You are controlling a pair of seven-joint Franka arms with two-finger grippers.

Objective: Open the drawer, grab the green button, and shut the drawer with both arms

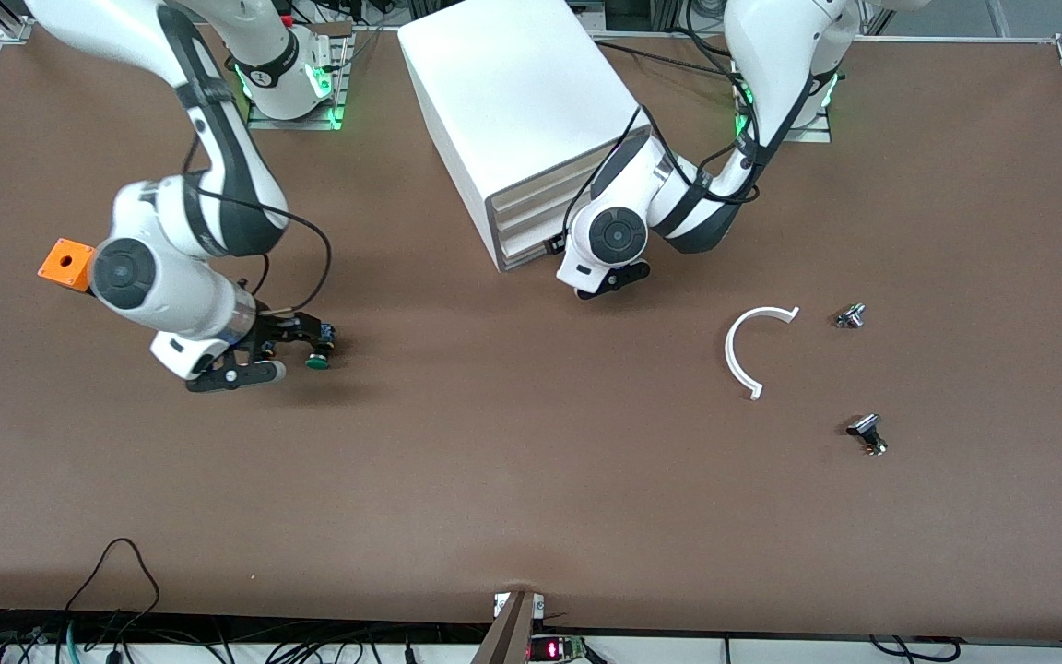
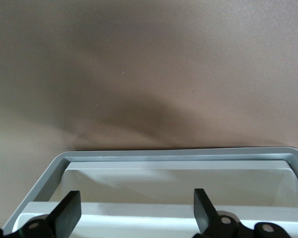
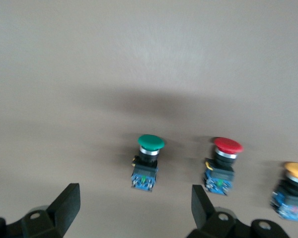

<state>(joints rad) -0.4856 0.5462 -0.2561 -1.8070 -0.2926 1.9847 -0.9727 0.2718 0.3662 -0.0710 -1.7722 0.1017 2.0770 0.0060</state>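
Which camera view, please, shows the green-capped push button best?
The right wrist view: the green-capped push button lies unobstructed on the table, cap and blue body clear. The front view shows only its cap and part of its body; the left wrist view shows none.

A brown table (image 1: 531, 516) fills the room's middle. Toward the right arm's end sits a small orange block (image 1: 65, 263) with a dark hole in its top face. Toward the left arm's end lies a thin white C-shaped ring piece (image 1: 741, 350), flat on the surface. Just beside its upper tip lies a small silver-and-black part (image 1: 850, 316); another small black part (image 1: 867, 432) lies nearer the front camera, apart from the ring. In the right wrist view, a red-capped button (image 3: 223, 166) and a yellow-capped button (image 3: 293, 191) lie on their sides in a row on the table. Loose black cables (image 1: 116, 590) trail along the table's front edge.
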